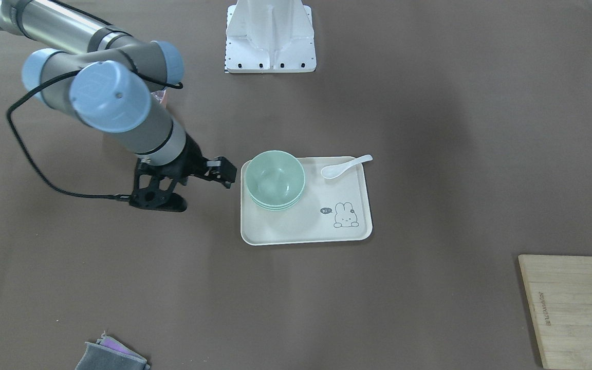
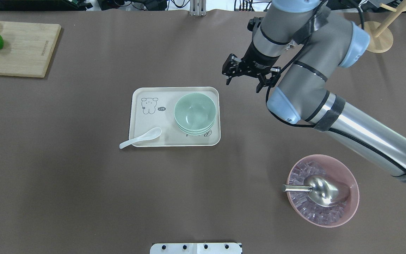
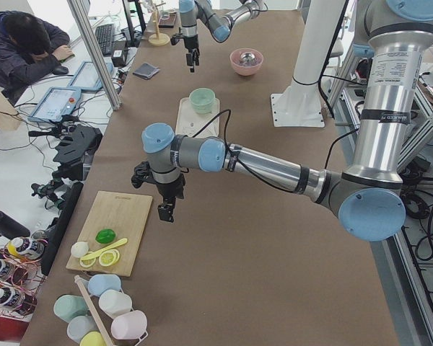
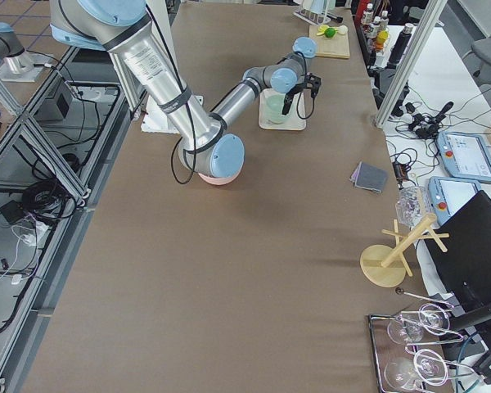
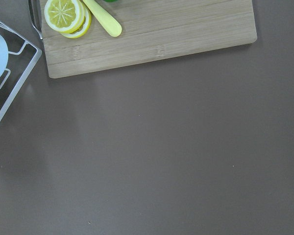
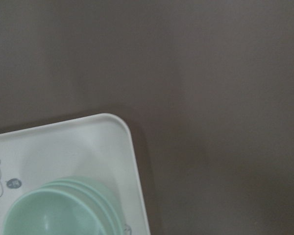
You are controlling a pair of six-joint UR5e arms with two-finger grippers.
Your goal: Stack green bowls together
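Note:
Three pale green bowls (image 2: 195,112) sit nested in one stack on the right part of a cream tray (image 2: 169,102). The stack also shows in the front view (image 1: 275,177) and in the right wrist view (image 6: 59,210). My right gripper (image 2: 243,85) is open and empty. It hangs over bare table just beyond the tray's far right corner, apart from the bowls; the front view (image 1: 203,194) shows it too. My left gripper (image 3: 164,213) shows only in the left side view, above the table beside the cutting board. It is open.
A white spoon (image 2: 141,137) lies on the tray's near left edge. A pink bowl (image 2: 347,208) with a metal scoop (image 2: 319,190) stands near right. A cutting board (image 2: 19,49) with lime and lemon lies far left. A wooden stand (image 2: 379,38) is far right.

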